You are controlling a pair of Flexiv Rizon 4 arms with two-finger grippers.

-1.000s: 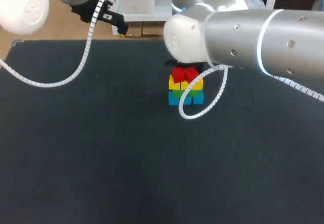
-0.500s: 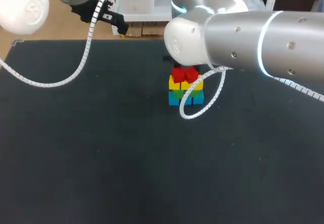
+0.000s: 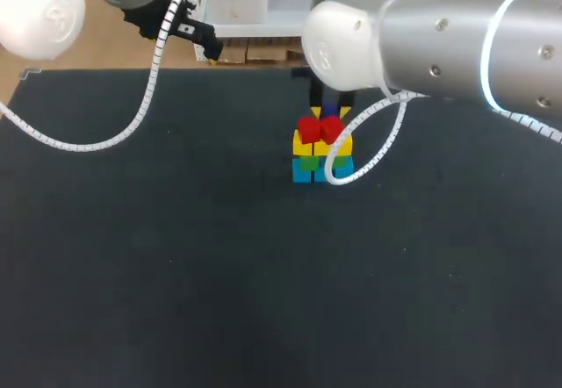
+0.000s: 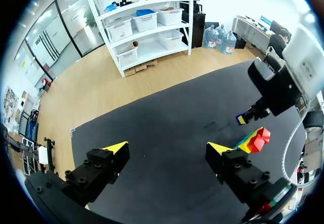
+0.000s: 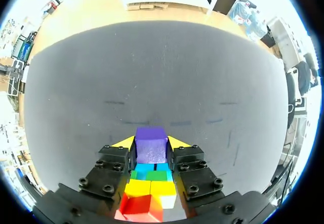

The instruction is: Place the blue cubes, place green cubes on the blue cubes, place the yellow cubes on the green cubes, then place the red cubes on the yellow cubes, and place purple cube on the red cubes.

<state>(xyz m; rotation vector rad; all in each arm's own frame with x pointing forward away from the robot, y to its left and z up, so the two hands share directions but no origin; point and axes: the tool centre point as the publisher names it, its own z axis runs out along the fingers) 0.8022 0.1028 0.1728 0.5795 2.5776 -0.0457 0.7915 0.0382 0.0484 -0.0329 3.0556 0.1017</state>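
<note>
Colour key: blue cubes (image 3: 303,176), green cubes (image 3: 306,163), yellow cubes (image 3: 303,148), red cubes (image 3: 310,130), purple cube (image 5: 151,144); plain black table (image 3: 176,247).

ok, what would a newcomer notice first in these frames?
The stack of small cubes, layered blue, green, yellow, red from the bottom up, stands near the middle of the black table. Just behind the stack, the right gripper is shut on a purple cube. The left gripper hangs open by the table's far edge, apart from the stack.
</note>
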